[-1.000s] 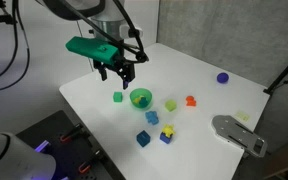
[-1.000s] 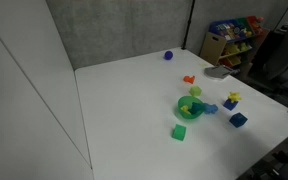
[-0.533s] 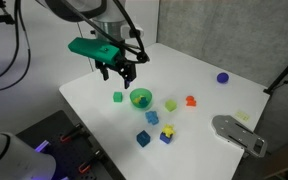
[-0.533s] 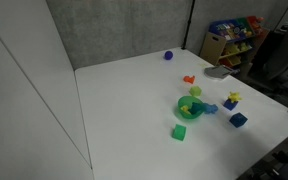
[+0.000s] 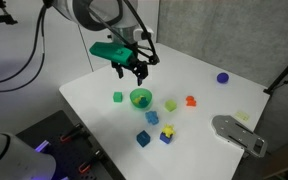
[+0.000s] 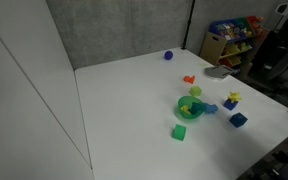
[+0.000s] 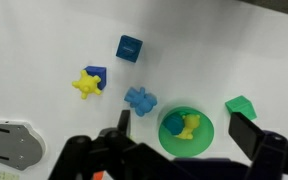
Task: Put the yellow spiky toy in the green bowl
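Note:
The green bowl (image 7: 205,141) sits on the white table, and shows in both exterior views (image 5: 141,103) (image 6: 180,110). A yellow toy (image 7: 191,125) lies inside it, beside a teal piece. My gripper (image 7: 184,126) is open and empty, with one finger on each side of the bowl in the wrist view. In an exterior view the gripper (image 5: 131,72) hangs well above the table, in front of the bowl and touching nothing.
Around the bowl lie a green cube (image 7: 241,106), a light-blue toy (image 7: 139,99), a blue cube (image 7: 130,47) and a second yellow toy (image 7: 84,84) against a dark-blue block. A lime block (image 5: 170,104), an orange piece (image 5: 191,100), a purple ball (image 5: 223,77) and a grey flat object (image 5: 239,133) lie farther off.
My gripper has shifted to the right in the exterior view, staying open. The toys and the bowl have not moved.

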You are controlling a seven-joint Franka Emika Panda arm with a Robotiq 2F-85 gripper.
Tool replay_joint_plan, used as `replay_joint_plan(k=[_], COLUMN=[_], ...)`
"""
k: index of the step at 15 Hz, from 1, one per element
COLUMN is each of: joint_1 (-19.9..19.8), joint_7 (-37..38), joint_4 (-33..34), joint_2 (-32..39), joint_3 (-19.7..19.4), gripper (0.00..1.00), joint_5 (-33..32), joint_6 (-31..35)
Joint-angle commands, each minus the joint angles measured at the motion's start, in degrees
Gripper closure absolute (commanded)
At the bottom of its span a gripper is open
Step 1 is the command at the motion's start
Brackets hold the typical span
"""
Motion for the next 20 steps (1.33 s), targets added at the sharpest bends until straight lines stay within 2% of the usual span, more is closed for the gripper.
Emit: replay_joint_plan(k=[1,5,13,20], joint_1=[-1.0,-2.4,-6.8,-6.2], joint_7=[1.9,2.4,8.6,16.0], joint_4=[5.5,11.1,20.8,24.9], joint_2=[8.8,18.6,37.8,48.9], joint_3=[0.5,0.4,-1.0,-6.5], gripper=[0.00,0.00,0.00,0.00], joint_5=[1.5,3.2,0.0,-7.5], joint_6=[2.5,4.8,14.9,21.3])
